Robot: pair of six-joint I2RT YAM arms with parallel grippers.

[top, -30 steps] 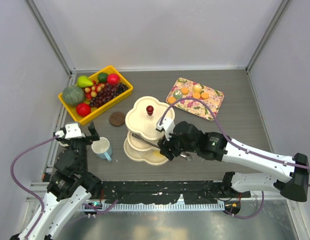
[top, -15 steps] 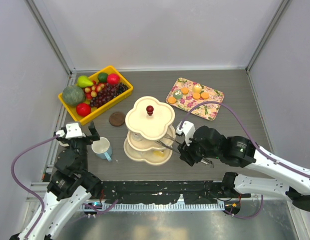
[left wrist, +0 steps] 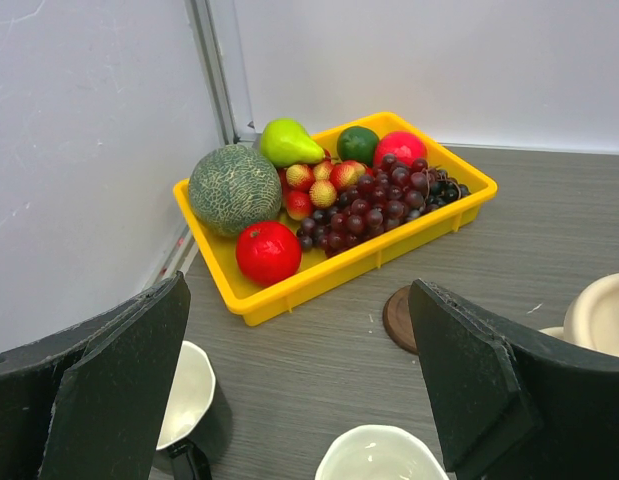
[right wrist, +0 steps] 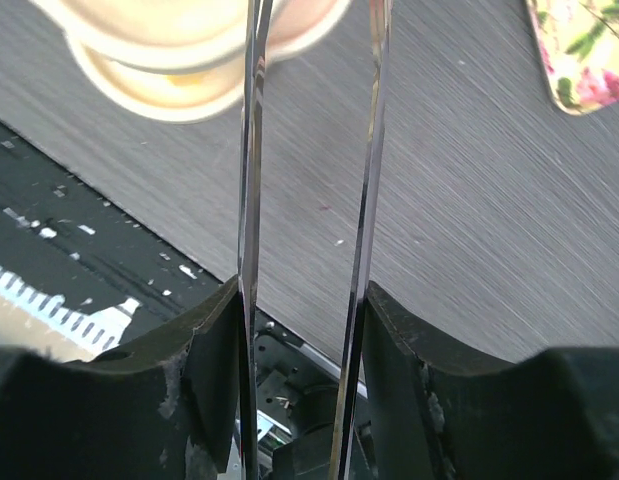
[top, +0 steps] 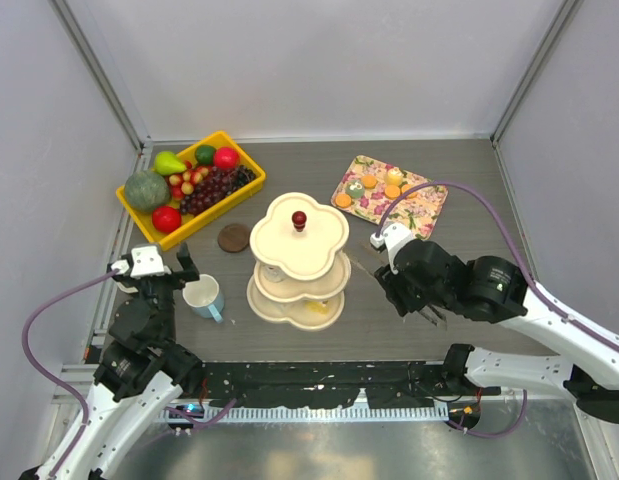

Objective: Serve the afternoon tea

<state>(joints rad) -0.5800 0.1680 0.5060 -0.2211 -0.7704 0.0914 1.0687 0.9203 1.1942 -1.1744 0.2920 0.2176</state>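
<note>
The right fingers [right wrist: 214, 340] are narrowed on a pair of metal tongs [right wrist: 372, 150], one pad pressed against each thin blade. The blades stay apart and parallel. They run out over bare grey counter [right wrist: 459, 250] towards the lower edge of the cream three-tier stand [top: 279, 240]. Their tips leave the wrist view, so I cannot tell whether they touch it.

From above, the right gripper [top: 389, 283] sits just to the right of the stand, between it and the floral tray [top: 419, 215]. The tray carries the small pastries and orange biscuits [top: 381, 184]. The stand's red knob [top: 299, 217] stands upright on its top tier.

The left fingers [left wrist: 129, 390] are spread wide and hold nothing. The left gripper [left wrist: 299, 300] hangs over the near-left counter. Below it are the dark mug [left wrist: 189, 425] by the left finger and the pale blue mug [top: 204, 297] nearer the stand. Beyond them lie a brown coaster [left wrist: 397, 318] and the yellow bin [left wrist: 349, 265], which holds a melon, a pear, grapes and red fruit.
</note>
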